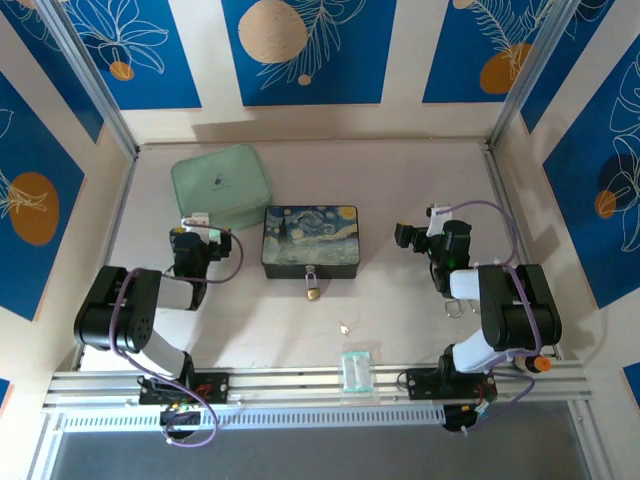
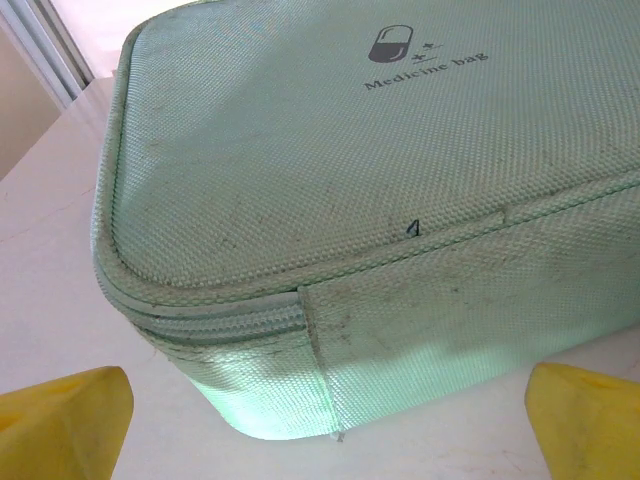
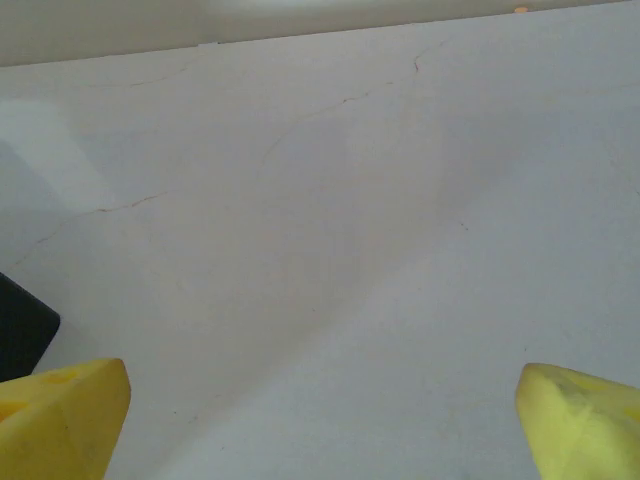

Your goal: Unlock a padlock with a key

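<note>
tiny brass padlock with silver shackle (image 1: 313, 290) hung off the front of the starry painted box (image 1: 310, 240), middle of the table (image 1: 400, 170), likely locking it. small silvery key (image 1: 347, 326) lay loose nearer the near edge. left gripper (image 2: 327, 418) and right gripper (image 3: 320, 420) both gaped wide, empty.

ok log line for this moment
left end effector: open, facing medicine bag | right end effector: open, above table | padlock: at painted box front | key: loose on table, not yet grasped
</note>
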`<action>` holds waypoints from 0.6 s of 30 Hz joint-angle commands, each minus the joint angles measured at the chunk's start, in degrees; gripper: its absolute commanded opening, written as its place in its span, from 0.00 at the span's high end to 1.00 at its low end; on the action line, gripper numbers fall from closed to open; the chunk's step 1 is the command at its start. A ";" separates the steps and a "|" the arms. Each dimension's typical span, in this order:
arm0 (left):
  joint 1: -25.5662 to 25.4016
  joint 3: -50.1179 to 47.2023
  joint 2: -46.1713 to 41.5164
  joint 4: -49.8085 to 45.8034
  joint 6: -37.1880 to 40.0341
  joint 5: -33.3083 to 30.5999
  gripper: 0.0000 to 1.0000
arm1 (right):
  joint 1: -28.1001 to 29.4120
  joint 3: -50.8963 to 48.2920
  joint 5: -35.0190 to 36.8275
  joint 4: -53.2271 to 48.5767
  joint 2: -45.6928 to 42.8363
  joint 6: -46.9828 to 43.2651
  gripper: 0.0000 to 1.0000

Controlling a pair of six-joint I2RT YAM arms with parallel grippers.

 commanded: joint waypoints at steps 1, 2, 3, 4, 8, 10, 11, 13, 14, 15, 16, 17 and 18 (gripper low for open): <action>0.77 0.45 0.13 1.70 0.45 1.72 0.00 | -0.23 1.12 -0.76 0.10 -0.23 -0.94 0.01; 0.77 0.45 0.10 1.78 0.39 1.72 0.00 | -0.24 1.12 -0.73 0.08 -0.23 -1.01 0.01; 0.77 0.45 0.13 1.79 0.45 1.77 0.00 | -0.28 1.12 -0.76 0.08 -0.23 -0.96 0.01; 0.77 0.45 0.11 1.78 0.45 1.72 0.00 | -0.28 1.11 -0.76 0.06 -0.23 -0.96 0.01; 0.77 0.40 0.09 1.79 0.46 1.72 0.00 | -0.24 1.12 -0.75 0.13 -0.23 -0.93 0.01; 0.81 0.40 0.08 1.76 0.46 1.72 0.00 | -0.23 1.12 -0.76 0.07 -0.23 -0.92 0.01; 0.77 0.43 0.11 1.74 0.44 1.72 0.00 | -0.24 1.12 -0.75 0.06 -0.23 -0.92 0.01; 0.79 0.45 0.09 1.71 0.46 1.72 0.00 | -0.24 1.12 -0.75 0.06 -0.23 -0.94 0.01; 0.77 0.52 0.11 1.58 0.38 1.81 0.00 | -0.24 1.12 -0.76 0.06 -0.23 -0.92 0.01; 0.77 0.62 0.13 1.35 0.32 1.87 0.00 | -0.23 1.08 -0.73 0.11 -0.23 -0.92 0.01; 0.77 0.62 0.08 1.27 0.30 1.90 0.00 | -0.24 1.12 -0.73 0.13 -0.24 -0.97 0.01; 0.78 0.62 0.13 1.30 0.24 1.90 0.00 | -0.23 1.17 -0.76 0.07 -0.17 -0.94 0.01; 0.77 0.54 0.12 1.43 0.36 1.90 0.00 | -0.23 1.20 -0.74 -0.03 -0.21 -0.94 0.01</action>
